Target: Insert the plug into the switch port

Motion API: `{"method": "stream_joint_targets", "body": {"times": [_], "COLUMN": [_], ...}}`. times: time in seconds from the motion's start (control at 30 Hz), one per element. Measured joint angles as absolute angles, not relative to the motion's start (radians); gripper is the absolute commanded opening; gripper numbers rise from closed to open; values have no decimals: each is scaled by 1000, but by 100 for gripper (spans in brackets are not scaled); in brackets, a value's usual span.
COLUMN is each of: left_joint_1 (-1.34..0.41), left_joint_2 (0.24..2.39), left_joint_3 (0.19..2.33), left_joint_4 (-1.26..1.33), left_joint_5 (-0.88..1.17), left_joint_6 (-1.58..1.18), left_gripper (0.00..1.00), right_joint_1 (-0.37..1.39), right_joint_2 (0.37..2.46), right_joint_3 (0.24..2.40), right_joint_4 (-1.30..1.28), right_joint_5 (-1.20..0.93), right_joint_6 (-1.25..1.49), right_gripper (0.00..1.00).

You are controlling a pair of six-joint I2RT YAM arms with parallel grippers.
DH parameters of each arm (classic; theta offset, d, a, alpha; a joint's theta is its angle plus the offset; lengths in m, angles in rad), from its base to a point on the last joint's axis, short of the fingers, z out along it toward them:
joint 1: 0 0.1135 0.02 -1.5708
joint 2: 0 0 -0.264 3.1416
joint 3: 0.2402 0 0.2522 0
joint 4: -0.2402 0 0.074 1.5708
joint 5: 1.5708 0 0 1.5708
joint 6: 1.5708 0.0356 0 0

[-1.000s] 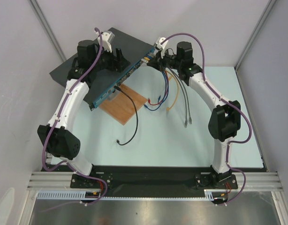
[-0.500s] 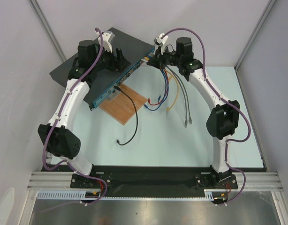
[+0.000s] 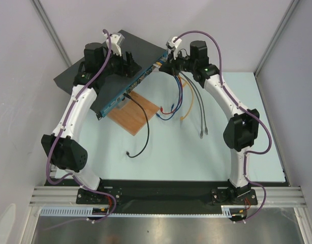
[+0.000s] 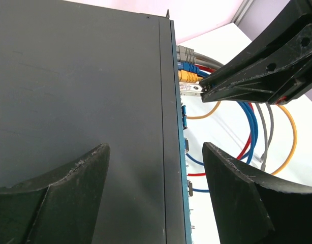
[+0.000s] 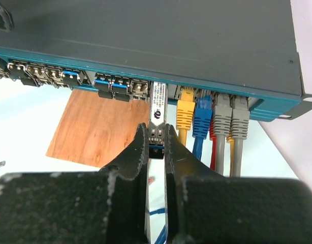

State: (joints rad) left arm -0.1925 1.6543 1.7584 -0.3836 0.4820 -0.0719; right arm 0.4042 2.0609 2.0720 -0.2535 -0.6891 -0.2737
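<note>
The switch (image 3: 141, 51) is a flat dark box at the back left, and its blue front face (image 5: 85, 76) carries a row of ports. My right gripper (image 5: 156, 133) is shut on the plug (image 5: 157, 114), a slim silver module. The plug's front end sits in a port just left of the yellow cable plug (image 5: 185, 113). In the left wrist view the same plug (image 4: 189, 89) shows at the switch's edge, held by the right fingers (image 4: 257, 76). My left gripper (image 4: 155, 147) is open above the switch top (image 4: 85, 76), straddling its front edge. Nothing is between its fingers.
A brown wooden board (image 3: 134, 116) lies in front of the switch. Yellow, blue, red and grey cables (image 5: 217, 127) fill the ports right of the plug and trail over the table (image 3: 191, 101). A black cable (image 3: 143, 132) curves from the switch toward the middle. Walls enclose the table.
My right wrist has turned slightly with the plug. The left arm has not moved.
</note>
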Motion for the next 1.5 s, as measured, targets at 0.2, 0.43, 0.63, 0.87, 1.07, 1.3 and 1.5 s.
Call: {"method": "stream_joint_targets", "body": {"times": [0.2,0.43,0.63,0.87,1.07,1.3,1.5], "left_joint_1": [-192,-192,-192,-192,-192,-191,-191], "left_joint_2": [1661,1667,1671,1677,1677,1677,1677], "left_joint_3": [1762,1765,1775,1776,1776,1776,1776], "left_joint_4": [-384,-384,-384,-383,-382,-382,-382], "left_joint_5": [484,485,487,495,501,501,501], "left_joint_6": [-72,-72,-80,-80,-80,-80,-80], "left_gripper": [79,79,79,79,79,79,79], "right_joint_1": [411,420,419,417,413,408,408], "right_joint_2": [2027,1995,1995,2001,2017,2041,2042], "right_joint_3": [1964,1865,1873,1935,1966,1988,1967], "right_joint_4": [-166,-50,-48,-89,-109,-141,-122], "right_joint_5": [-661,-632,-632,-636,-650,-670,-671], "right_joint_6": [-273,-270,-243,-204,-191,-219,-246], "right_gripper": [0,0,0,0,0,0,0]}}
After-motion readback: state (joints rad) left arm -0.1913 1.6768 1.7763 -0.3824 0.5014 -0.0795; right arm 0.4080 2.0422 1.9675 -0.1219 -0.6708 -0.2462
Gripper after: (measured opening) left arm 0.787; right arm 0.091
